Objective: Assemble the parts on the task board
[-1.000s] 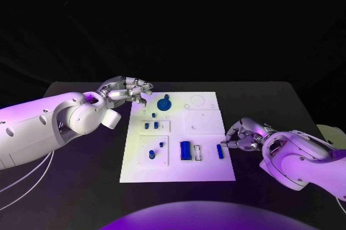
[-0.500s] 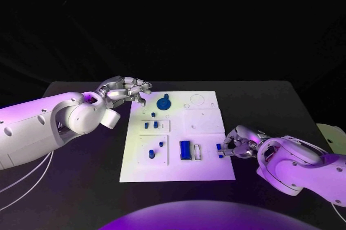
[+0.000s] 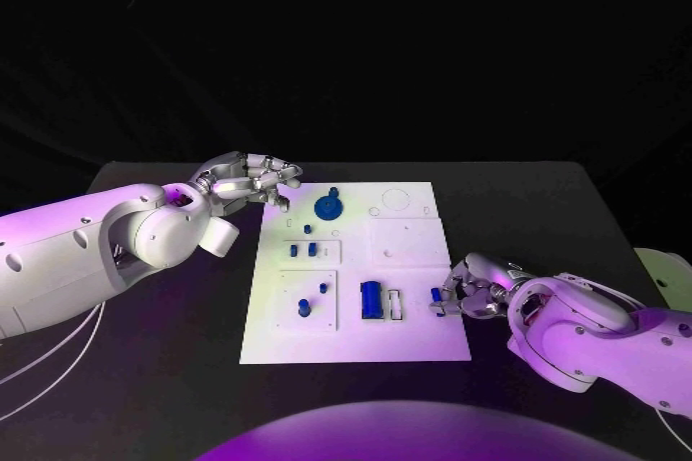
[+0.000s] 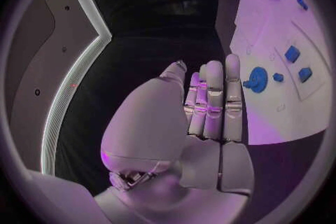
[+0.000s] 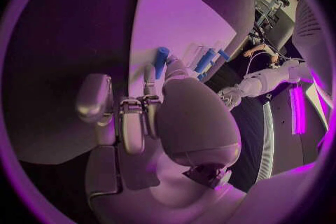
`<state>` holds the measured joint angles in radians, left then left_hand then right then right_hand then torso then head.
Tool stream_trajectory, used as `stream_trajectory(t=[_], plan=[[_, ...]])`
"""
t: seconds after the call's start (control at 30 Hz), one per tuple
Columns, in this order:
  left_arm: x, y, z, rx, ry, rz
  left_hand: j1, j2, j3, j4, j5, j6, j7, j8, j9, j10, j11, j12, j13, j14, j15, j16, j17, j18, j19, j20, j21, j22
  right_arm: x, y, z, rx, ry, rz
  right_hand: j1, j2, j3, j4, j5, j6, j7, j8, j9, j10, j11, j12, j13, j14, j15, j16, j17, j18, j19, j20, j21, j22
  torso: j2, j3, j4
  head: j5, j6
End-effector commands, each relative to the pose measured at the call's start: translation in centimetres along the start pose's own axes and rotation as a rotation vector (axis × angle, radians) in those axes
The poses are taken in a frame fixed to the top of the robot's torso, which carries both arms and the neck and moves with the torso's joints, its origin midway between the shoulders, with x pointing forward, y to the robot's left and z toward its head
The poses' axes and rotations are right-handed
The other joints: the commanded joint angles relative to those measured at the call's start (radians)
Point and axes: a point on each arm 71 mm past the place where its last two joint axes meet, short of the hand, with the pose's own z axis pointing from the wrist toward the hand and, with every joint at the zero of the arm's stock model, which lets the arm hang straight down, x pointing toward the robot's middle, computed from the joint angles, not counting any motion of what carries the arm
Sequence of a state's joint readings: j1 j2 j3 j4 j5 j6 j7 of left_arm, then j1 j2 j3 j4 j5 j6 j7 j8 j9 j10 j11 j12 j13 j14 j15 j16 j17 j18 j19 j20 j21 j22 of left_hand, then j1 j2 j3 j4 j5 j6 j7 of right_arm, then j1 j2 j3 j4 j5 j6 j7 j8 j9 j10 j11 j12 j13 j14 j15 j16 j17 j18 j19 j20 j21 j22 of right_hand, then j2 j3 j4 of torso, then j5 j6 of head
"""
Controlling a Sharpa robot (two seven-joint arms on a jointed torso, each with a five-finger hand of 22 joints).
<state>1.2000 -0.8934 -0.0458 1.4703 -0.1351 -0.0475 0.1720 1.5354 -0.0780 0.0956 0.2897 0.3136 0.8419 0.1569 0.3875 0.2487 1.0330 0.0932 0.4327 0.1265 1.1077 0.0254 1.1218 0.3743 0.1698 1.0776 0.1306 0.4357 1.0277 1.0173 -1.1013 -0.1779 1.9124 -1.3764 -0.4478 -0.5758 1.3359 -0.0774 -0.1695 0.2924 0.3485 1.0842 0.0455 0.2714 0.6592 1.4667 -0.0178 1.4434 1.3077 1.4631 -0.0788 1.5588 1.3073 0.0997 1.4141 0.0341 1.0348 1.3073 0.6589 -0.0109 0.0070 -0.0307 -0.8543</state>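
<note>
As I look down from the head camera, the biggest thing before me is the black table (image 3: 173, 361), and on its middle lies the white task board (image 3: 411, 246), flat and square to me. My left hand (image 3: 248, 181) hangs just off the board's far left corner; from its wrist camera I see its fingers (image 4: 213, 101) lying straight and pressed side by side, holding nothing. My right hand (image 3: 473, 286) sits at the board's right edge, on the near half, its fingers curled in toward the small blue bar (image 3: 438, 301) that lies there. I cannot tell whether the fingertips already pinch that bar or only touch it; the wrist camera shows a blue piece (image 5: 161, 61) right at the fingertips but not a closed hold.

Of the other parts, the round blue knob (image 3: 329, 206) sits on the far left of the board, the larger blue block (image 3: 371, 300) lies in the near middle beside a white frame, and the small blue pegs (image 3: 303, 251) sit left of centre.

I judge the bar to be light, rigid plastic, smooth enough to slip or roll. I would take it across its long sides, near mid-length, so it does not pivot when lifted.
</note>
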Motion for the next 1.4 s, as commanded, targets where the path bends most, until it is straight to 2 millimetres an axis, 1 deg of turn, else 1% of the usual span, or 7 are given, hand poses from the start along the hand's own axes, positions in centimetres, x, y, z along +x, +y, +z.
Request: stream_trajectory(t=[0.03, 0.3, 0.53, 0.57, 0.67, 0.77, 1.4], plan=[[0.2, -0.1, 0.1, 0.004, 0.008, -0.01, -0.008, -0.002, 0.004, 0.0, -0.001, -0.002, 0.002, 0.004, -0.001, 0.005, -0.001, -0.004, -0.001, -0.002, -0.001, -0.006, 0.001, 0.01, 0.003, 0.0, -0.004, -0.001, 0.6, 0.0, 0.1, -0.001, 0.033, -0.054, 0.017, 0.001, -0.007, -0.001, -0.008, 0.008, 0.0, -0.006, -0.003, 0.042, -0.009, -0.001, 0.154, 0.096, -0.006, -0.005, 0.209, 0.001, -0.003, -0.006, -0.005, 0.061, 0.0, -0.0008, -0.0003, 0.0, 0.002], [0.2, -0.1, 0.1, 0.002, 0.011, -0.011, -0.008, -0.002, 0.004, 0.0, -0.001, -0.002, 0.002, 0.004, -0.001, 0.005, -0.001, -0.004, -0.001, -0.002, -0.001, -0.006, 0.001, 0.01, 0.003, 0.0, -0.004, -0.001, 0.8, 0.2, 0.7, -0.015, 0.024, -0.108, 0.191, 0.041, 0.052, -0.01, -0.069, 0.019, -0.01, -0.018, -0.006, 0.043, -0.018, 0.003, 0.158, 0.097, -0.014, -0.004, 0.212, 0.0, 0.001, -0.014, -0.009, 0.064, 0.0, -0.0007, 0.0011, -0.001, 0.001], [0.2, 0.0, 0.1, 0.001, 0.012, -0.011, -0.009, -0.003, 0.007, 0.0, -0.001, -0.002, 0.001, 0.005, -0.001, 0.005, -0.001, -0.004, -0.001, -0.002, -0.001, -0.006, 0.001, 0.01, 0.004, 0.0, -0.005, -0.001, 0.7, 0.5, 0.6, -0.023, -0.003, -0.105, 0.271, 0.031, 0.176, -0.002, -0.099, 0.032, -0.013, -0.035, -0.016, 0.044, -0.021, 0.007, 0.163, 0.098, -0.017, -0.003, 0.217, -0.001, 0.005, -0.019, -0.007, 0.071, 0.0, -0.0008, 0.0002, -0.004, 0.002], [0.2, 0.0, 0.1, 0.001, 0.012, -0.011, -0.009, -0.003, 0.007, 0.0, -0.001, -0.002, 0.001, 0.005, -0.001, 0.005, -0.001, -0.004, -0.001, -0.002, -0.001, -0.006, 0.001, 0.01, 0.004, 0.0, -0.005, -0.001, 0.7, 0.5, 0.5, -0.023, -0.009, -0.097, 0.271, 0.024, 0.215, -0.001, -0.127, 0.033, -0.013, -0.037, -0.017, 0.045, -0.022, 0.007, 0.164, 0.098, -0.017, -0.002, 0.218, -0.002, 0.006, -0.019, -0.006, 0.073, 0.0, -0.0008, 0.0004, -0.004, 0.002], [0.2, 0.0, 0.0, 0.0, 0.014, -0.011, -0.009, -0.003, 0.007, 0.0, -0.001, -0.002, 0.001, 0.005, -0.001, 0.005, -0.001, -0.004, -0.001, -0.002, -0.001, -0.006, 0.001, 0.01, 0.004, 0.0, -0.005, -0.001, 0.7, 0.8, 0.3, -0.023, -0.022, -0.063, 0.152, -0.103, 0.571, -0.006, -0.21, 0.032, -0.014, -0.028, 0.012, 0.051, -0.023, 0.017, 0.172, 0.1, -0.014, 0.0, 0.227, -0.001, 0.014, -0.025, 0.002, 0.086, 0.0, 0.0, 0.0001, -0.004, 0.001], [0.2, 0.0, 0.0, -0.003, 0.015, -0.011, -0.01, -0.003, 0.008, 0.0, -0.001, -0.002, 0.001, 0.005, -0.001, 0.005, -0.001, -0.004, -0.001, -0.002, -0.001, -0.006, 0.001, 0.01, 0.005, 0.0, -0.005, -0.001, 0.7, 1.0, 0.0, -0.022, -0.025, -0.023, 0.087, -0.151, 0.694, -0.023, -0.207, 0.026, -0.015, -0.011, 0.04, 0.054, -0.026, 0.019, 0.175, 0.101, -0.02, 0.001, 0.23, -0.005, 0.017, -0.021, 0.004, 0.092, -0.001, 0.0001, -0.0004, -0.004, 0.001], [0.3, 0.1, 0.0, -0.01, 0.023, -0.006, -0.011, -0.004, 0.009, 0.0, -0.002, -0.002, 0.002, 0.005, -0.001, 0.004, 0.0, -0.004, -0.001, -0.002, -0.001, -0.006, 0.001, 0.01, 0.005, 0.0, -0.006, -0.001, 0.9, 3.9, -0.6, -0.061, 0.031, 0.145, -0.052, -0.179, 0.793, -0.033, -0.166, 0.011, -0.011, 0.002, 0.073, 0.056, -0.02, 0.021, 0.177, 0.102, -0.016, 0.003, 0.235, -0.005, 0.02, -0.019, 0.0, 0.099, 0.001, -0.0014, 0.0005, -0.007, -0.002]])
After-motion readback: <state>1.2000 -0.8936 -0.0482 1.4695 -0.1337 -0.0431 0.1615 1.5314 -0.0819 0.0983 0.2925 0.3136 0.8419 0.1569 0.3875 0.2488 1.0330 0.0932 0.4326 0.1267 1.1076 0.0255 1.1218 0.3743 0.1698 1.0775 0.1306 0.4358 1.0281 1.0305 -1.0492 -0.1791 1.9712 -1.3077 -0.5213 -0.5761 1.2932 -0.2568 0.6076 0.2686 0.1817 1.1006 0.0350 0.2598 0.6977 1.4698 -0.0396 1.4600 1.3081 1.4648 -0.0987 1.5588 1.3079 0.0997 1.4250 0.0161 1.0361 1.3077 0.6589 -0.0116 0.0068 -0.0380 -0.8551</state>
